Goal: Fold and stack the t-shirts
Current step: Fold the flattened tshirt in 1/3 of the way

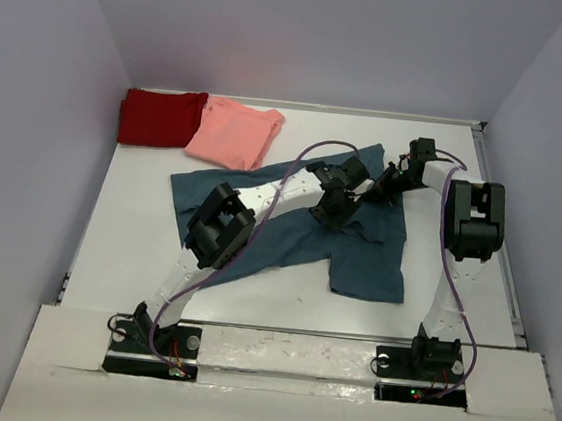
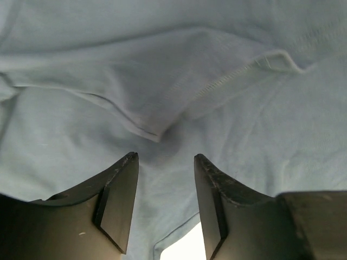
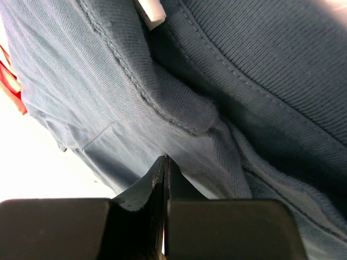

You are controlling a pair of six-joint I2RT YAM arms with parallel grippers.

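Observation:
The large teal-blue t-shirt (image 1: pixel 368 262) lies crumpled across the middle of the white table (image 1: pixel 127 245). My left gripper (image 1: pixel 336 214) hangs over its upper middle. In the left wrist view it (image 2: pixel 166 158) is open, with a hemmed fold of the shirt (image 2: pixel 162 81) just beyond the fingertips and nothing between them. My right gripper (image 1: pixel 382 184) is at the shirt's far right part, near the collar. In the right wrist view it (image 3: pixel 164 160) is shut, pinching shirt fabric (image 3: pixel 260 65) that tents toward its tips. The dark red t-shirt (image 1: pixel 160 117) and the salmon-pink t-shirt (image 1: pixel 234 133) lie at the back left.
Pale walls close in the table on the left, back and right. The pale tip of a left gripper finger shows at the shirt's collar. Bare table surface (image 2: pixel 187 250) shows under the shirt's edge, close to the left fingers.

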